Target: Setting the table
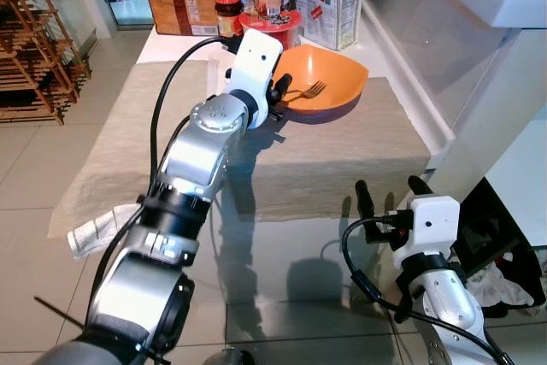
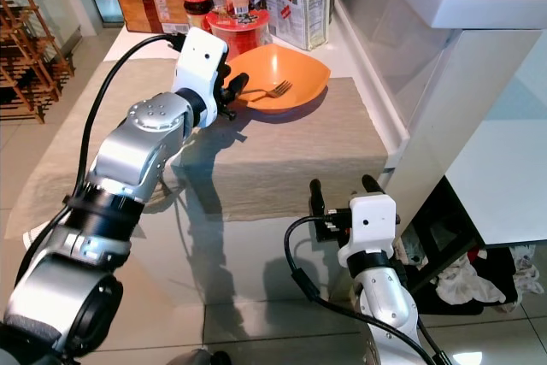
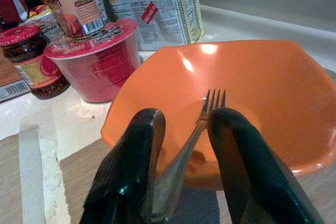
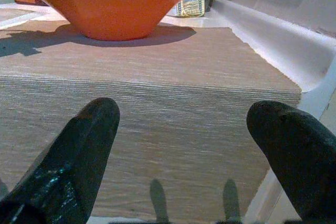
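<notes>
L gripper (image 3: 181,129) at near rim of orange bowl (image 1: 329,74), fingers apart around fork (image 3: 202,116) handle, tines over bowl | bowl on beige cloth (image 1: 282,160) atop table, by red tub (image 3: 97,66) + jar (image 3: 29,56) | R gripper (image 1: 385,187) low at cloth's front edge, fingers spread, holding nothing

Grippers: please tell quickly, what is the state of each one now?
Left gripper: partly open around the fork, tines over the orange bowl.
Right gripper: open, holding nothing.
</notes>
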Available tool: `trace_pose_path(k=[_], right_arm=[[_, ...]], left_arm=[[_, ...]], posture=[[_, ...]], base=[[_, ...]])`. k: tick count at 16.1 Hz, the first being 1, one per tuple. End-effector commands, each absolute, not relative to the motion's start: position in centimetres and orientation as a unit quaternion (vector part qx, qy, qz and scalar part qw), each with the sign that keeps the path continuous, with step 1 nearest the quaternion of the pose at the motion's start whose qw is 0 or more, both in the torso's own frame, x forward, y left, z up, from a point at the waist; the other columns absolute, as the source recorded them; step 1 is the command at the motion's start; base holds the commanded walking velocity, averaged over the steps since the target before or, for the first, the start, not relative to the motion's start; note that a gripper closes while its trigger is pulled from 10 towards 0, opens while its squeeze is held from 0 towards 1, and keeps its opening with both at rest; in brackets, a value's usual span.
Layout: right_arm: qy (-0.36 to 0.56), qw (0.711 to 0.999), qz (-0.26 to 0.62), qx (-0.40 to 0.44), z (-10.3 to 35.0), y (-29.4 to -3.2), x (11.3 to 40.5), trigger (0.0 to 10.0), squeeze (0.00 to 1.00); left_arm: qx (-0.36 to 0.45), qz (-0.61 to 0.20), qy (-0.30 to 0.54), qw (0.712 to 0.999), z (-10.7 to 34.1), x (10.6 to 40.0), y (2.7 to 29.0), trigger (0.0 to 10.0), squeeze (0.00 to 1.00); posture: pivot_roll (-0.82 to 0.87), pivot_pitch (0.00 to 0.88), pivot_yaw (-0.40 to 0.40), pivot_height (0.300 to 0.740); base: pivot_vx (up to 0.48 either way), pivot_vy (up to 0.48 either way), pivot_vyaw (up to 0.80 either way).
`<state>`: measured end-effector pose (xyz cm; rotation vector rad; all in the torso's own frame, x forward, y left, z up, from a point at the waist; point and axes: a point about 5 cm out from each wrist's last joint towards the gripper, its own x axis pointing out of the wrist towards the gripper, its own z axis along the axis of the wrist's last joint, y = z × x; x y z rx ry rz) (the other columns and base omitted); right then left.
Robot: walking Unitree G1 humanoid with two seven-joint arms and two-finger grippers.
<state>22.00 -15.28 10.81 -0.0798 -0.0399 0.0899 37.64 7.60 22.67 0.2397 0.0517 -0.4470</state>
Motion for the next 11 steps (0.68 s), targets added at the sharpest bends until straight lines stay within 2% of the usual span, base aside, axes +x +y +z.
trace_pose_path(k=[1,7,8,11], right_arm=[[-0.018,0.998,0.045,-0.042,10.7,-15.1,21.9,10.0,0.0],[-0.019,0.998,0.037,-0.04,10.8,-15.1,21.7,10.0,0.0],[-0.019,0.998,0.036,-0.04,10.8,-15.1,21.7,10.0,0.0],[-0.017,0.999,0.034,-0.039,10.7,-15.0,21.7,10.0,0.0]], left_arm=[[0.134,-0.231,0.013,0.964,23.5,38.1,7.3,10.0,1.0],[0.138,-0.248,0.038,0.958,23.0,39.8,6.2,10.0,1.0],[0.15,-0.255,0.048,0.954,22.9,40.0,5.8,10.0,0.0],[0.181,-0.276,0.064,0.942,22.9,40.5,4.8,10.0,0.0]], posture=[[-0.14,0.008,0.061,0.74],[-0.15,0.017,0.074,0.74],[-0.16,0.021,0.078,0.74],[-0.16,0.03,0.086,0.74]], base=[[0.0,0.0,0.0],[0.0,0.0,0.0],[0.0,0.0,0.0],[0.0,0.0,0.0]])
